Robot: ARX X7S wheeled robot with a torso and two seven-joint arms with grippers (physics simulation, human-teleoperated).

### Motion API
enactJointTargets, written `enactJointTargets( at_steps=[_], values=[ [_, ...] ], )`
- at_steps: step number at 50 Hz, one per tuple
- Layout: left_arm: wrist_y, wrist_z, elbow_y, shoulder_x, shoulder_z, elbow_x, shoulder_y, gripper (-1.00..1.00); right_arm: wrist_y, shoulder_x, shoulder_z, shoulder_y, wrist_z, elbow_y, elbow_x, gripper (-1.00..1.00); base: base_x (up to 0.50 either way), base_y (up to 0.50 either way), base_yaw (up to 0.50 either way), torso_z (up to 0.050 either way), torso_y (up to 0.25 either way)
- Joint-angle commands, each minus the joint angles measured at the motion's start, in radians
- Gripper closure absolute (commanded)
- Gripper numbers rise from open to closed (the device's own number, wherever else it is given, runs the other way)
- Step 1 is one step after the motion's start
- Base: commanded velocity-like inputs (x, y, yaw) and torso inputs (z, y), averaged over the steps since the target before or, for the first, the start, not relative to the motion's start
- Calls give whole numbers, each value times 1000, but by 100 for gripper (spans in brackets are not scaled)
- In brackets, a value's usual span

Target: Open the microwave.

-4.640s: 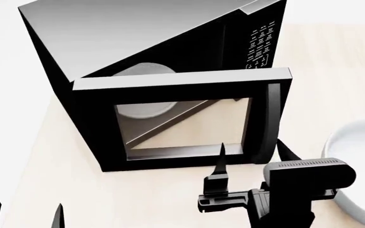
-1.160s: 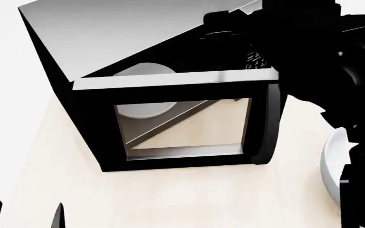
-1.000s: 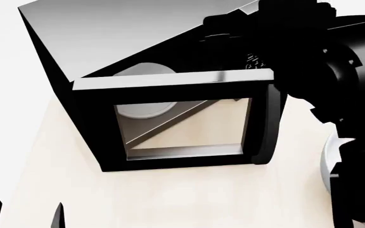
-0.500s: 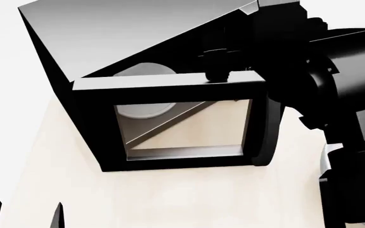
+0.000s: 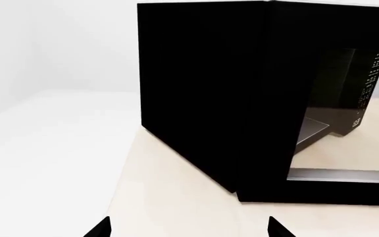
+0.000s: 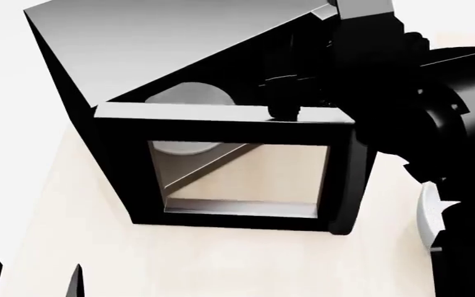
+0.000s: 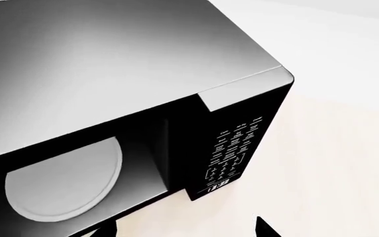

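Observation:
The microwave (image 6: 163, 43) stands on the pale table with its glass-windowed door (image 6: 130, 167) swung partly open, the vertical black handle (image 6: 346, 185) at the door's right edge. In the right wrist view the microwave (image 7: 110, 54) shows its white turntable (image 7: 64, 185) in the open cavity and its keypad (image 7: 232, 153). My right gripper (image 7: 183, 229) is open and empty; in the head view it (image 6: 283, 102) hangs just behind the door's top edge. My left gripper (image 5: 188, 229) is open, low at the front left (image 6: 33, 278), facing the microwave's black side (image 5: 203, 89).
A white bowl (image 6: 425, 216) sits on the table (image 6: 221, 260) at the right, mostly hidden by my bulky right arm (image 6: 435, 124), which covers the keypad side of the oven in the head view. White floor lies beyond the table's left edge.
My right arm rose from in front of the door and came over behind its top edge. The door has swung further out, its handle side nearer me. The left gripper stayed put.

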Motion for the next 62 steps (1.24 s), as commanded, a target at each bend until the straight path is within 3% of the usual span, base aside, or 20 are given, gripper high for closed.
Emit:
enactJointTargets(
  at_steps=[1, 25, 62],
  values=[
    [0, -4, 4, -3, 2, -1, 2, -100, 77, 32, 19, -59, 53, -100, 58, -100, 0, 0, 0, 0, 0],
    [1, -11, 8, -8, 6, -3, 1, -100, 226, 80, 145, -171, 216, -346, 229, -100, 0, 0, 0, 0, -1],
    [5, -18, 6, -14, 16, -6, -2, -100, 281, 120, 222, -297, 362, -528, 448, -100, 0, 0, 0, 0, -1]
  ],
)
